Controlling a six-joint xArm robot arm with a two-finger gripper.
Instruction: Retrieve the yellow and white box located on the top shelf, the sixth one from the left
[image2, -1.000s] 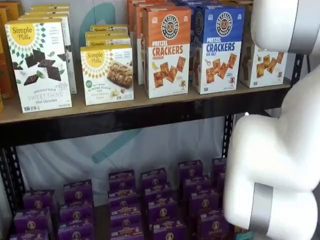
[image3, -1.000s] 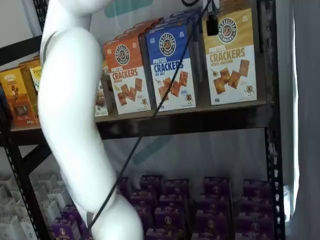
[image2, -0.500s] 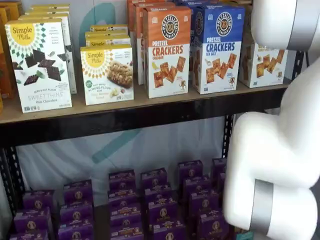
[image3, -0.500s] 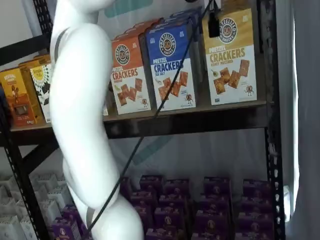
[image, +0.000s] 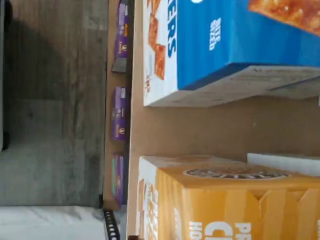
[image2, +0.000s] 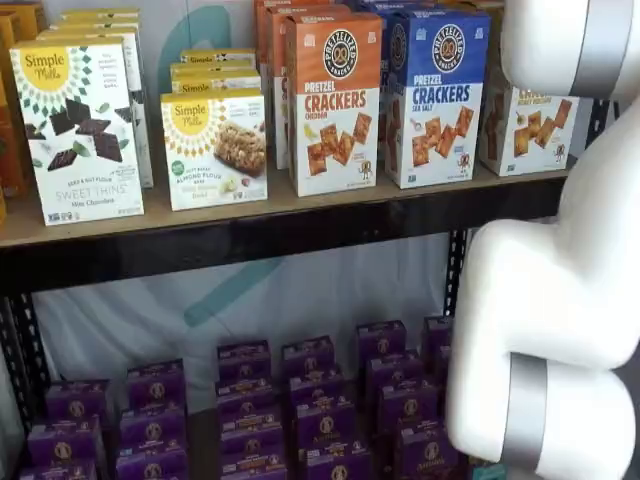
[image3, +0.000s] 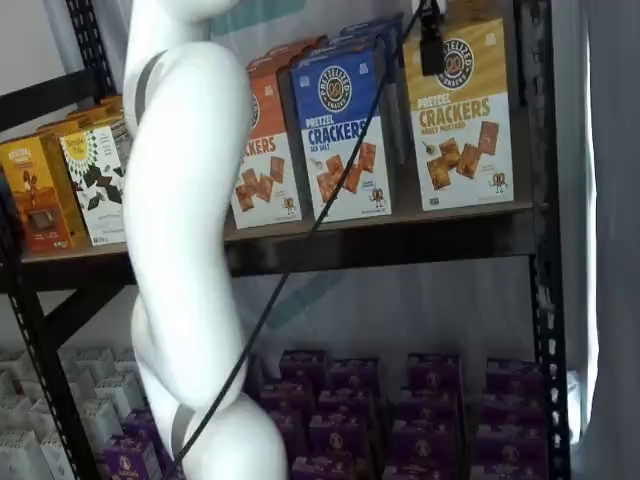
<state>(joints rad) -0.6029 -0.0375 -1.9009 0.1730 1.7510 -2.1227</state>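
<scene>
While the white arm (image3: 185, 250) fills the foreground of both shelf views, standing between camera and shelving, its cable (image3: 300, 240) slants up toward the top edge of a shelf view, where a small black piece that may be a finger of the hand (image3: 431, 45) hangs in front of the cartons; only that one dark shape shows, side-on, so I cannot tell whether the fingers are apart or together, and nothing appears to be held. Behind it stands the yellow and white box (image3: 462, 115), upright at the front lip of the top shelf (image3: 400, 240) near its right-hand end, just beside the black upright of the frame. Its printed face is turned outward like its neighbours, presumably so goods can be read and taken from the front. The blue carton (image3: 343, 135) stands to its left with a clear gap between them, and the orange carton (image2: 335, 100) comes next along. From the wrist view the yellow and white box (image: 225, 205) and the blue carton (image: 225, 50) flank a strip of bare tan board, which suggests the wrist is lined up over that gap, probably for a finger to enter there. Farther off, small purple boxes (image2: 310, 410) fill the lower level.
</scene>
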